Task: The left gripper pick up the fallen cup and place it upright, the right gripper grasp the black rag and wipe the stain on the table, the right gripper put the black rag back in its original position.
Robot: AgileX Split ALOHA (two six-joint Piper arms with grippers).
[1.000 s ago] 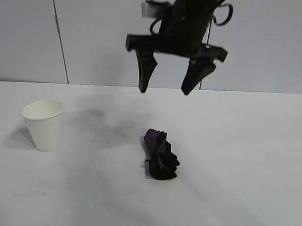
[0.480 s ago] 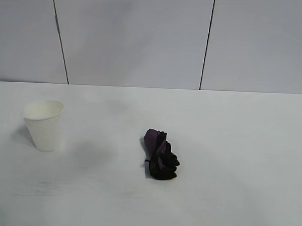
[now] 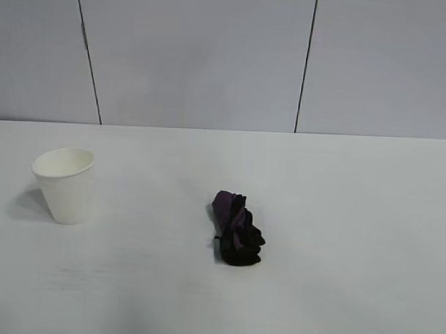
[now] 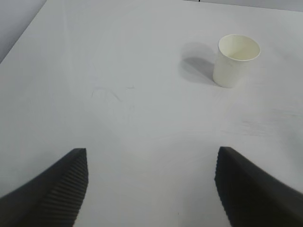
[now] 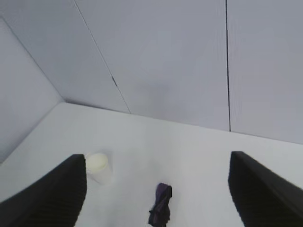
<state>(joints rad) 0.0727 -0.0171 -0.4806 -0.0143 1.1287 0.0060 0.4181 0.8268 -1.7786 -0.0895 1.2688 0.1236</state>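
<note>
The cup [image 3: 63, 184] stood upright on the table [image 3: 353, 215], well apart from the black rag [image 3: 237, 230], which lay bunched near the middle with nothing touching it. No stain could be made out anywhere on the white surface, so the wiping looked done and the rag set down, and by all appearances the job was finished or nearly so. The cup's inside, seen from the left wrist view, showed only pale paper and no liquid. The left gripper [image 4: 151, 189] hung over bare tabletop with its fingers spread wide and nothing between them, the cup [image 4: 236, 60] some way ahead. The right gripper [image 5: 158, 198] was high above the table, jaws likewise apart and empty, rag [image 5: 161, 212] and cup [image 5: 98, 166] far below.
</note>
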